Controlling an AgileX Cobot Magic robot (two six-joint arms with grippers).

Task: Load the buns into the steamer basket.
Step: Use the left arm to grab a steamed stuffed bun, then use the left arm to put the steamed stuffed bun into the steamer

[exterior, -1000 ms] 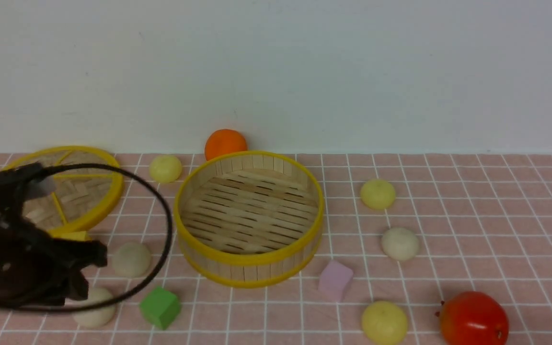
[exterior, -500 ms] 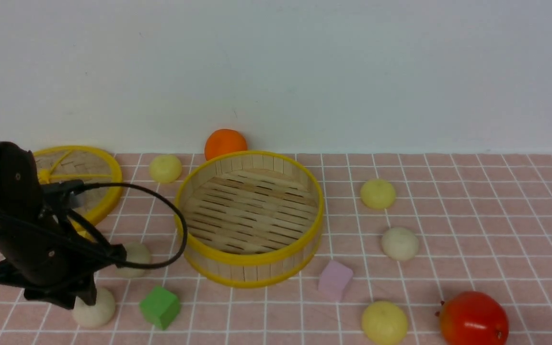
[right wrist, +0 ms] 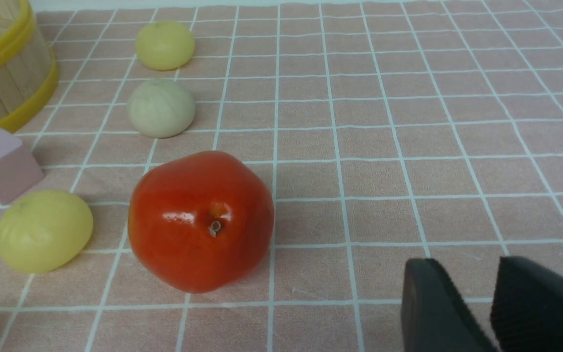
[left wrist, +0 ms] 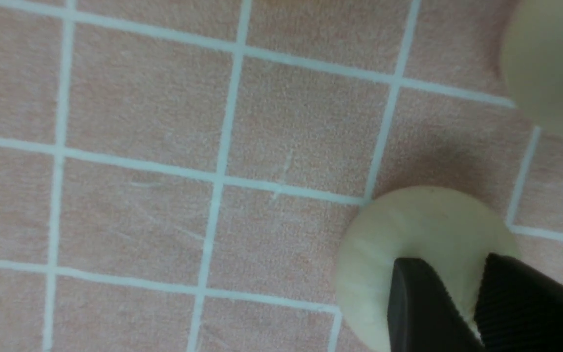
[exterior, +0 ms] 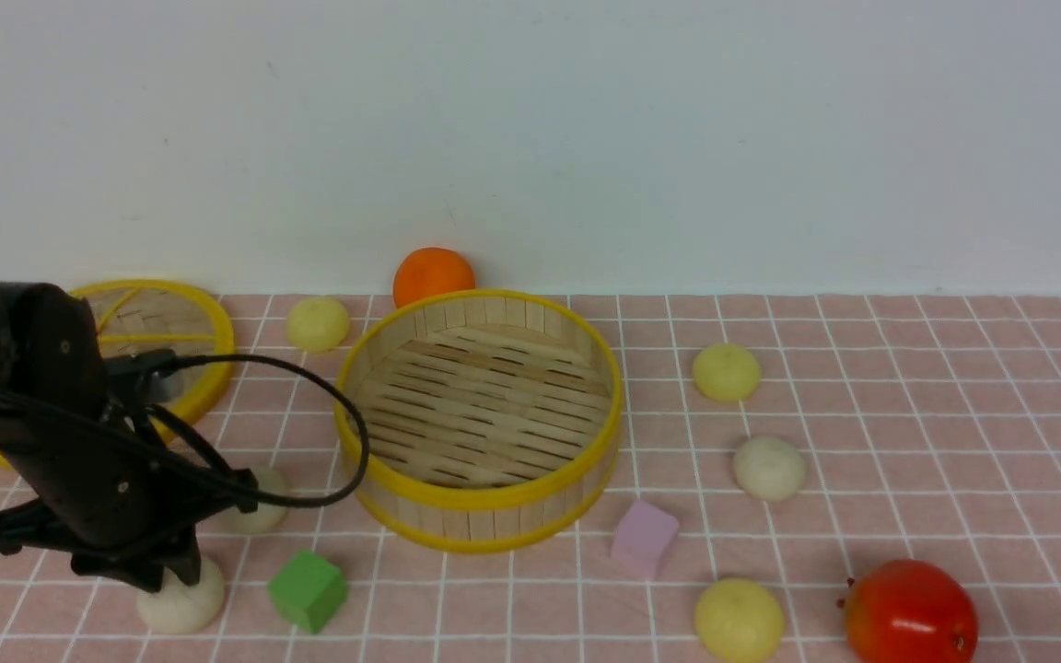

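- The left end effector (left wrist: 452, 274) hovers over an off-white bun (left wrist: 408, 230) on the desk (left wrist: 140, 122), front-left of the basket (exterior: 484, 505) — jaws narrowly parted, empty.
- Widen first, since the bun looks broader than the gap — then straddle its middle.

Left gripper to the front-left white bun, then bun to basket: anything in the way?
Nothing visible between the left gripper and the off-white bun; its fingertips sit over it. Toward the steamer basket, a second off-white bun and the green cube flank the straight path without blocking it; only the basket's wall must be cleared.
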